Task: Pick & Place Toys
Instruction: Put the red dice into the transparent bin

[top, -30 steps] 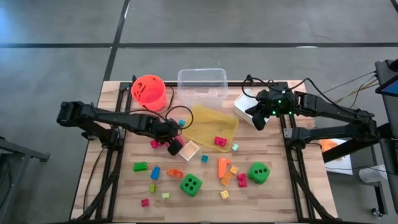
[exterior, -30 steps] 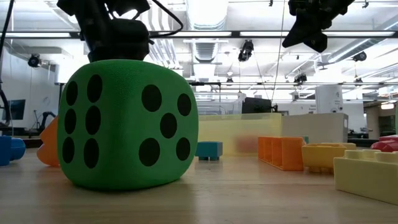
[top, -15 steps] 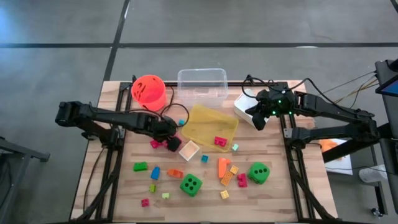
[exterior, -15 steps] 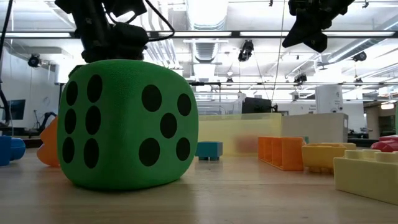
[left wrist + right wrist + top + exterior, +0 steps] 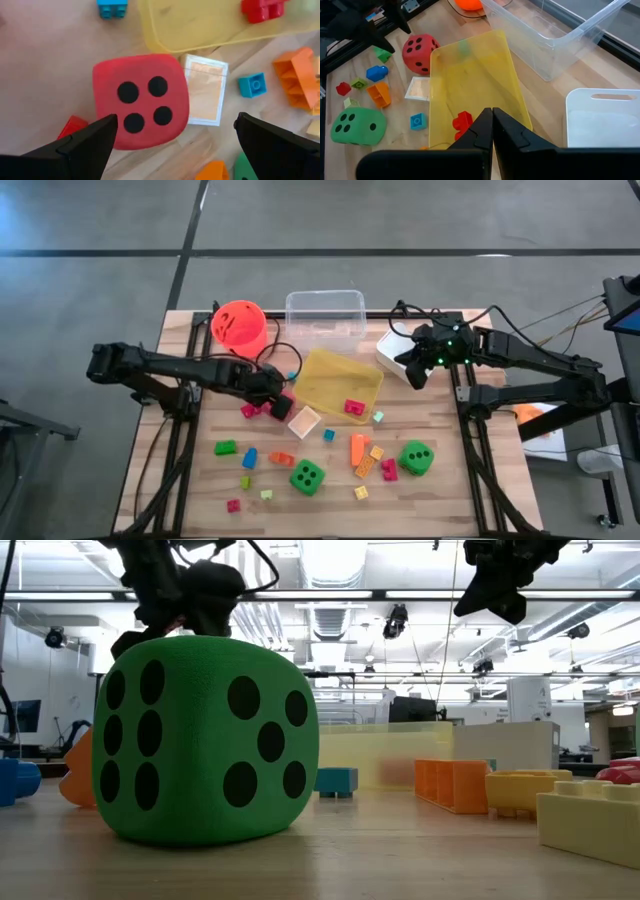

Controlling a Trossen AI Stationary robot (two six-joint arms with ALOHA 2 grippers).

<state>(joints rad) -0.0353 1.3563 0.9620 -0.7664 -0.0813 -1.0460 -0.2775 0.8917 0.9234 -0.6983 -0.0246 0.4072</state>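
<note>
Sitting on the bare wooden table (image 5: 440, 500), the pink-red foam die with black dots (image 5: 141, 101) shows its four-spot face to us, just beside the small white-rimmed square tray (image 5: 204, 90) and near the translucent yellow plastic tray (image 5: 340, 383). Our left gripper (image 5: 172, 142) hangs above it, fingers spread wide, holding nothing. Our right gripper (image 5: 493, 125), fingers pressed together, hovers over the white tray (image 5: 602, 117).
</note>
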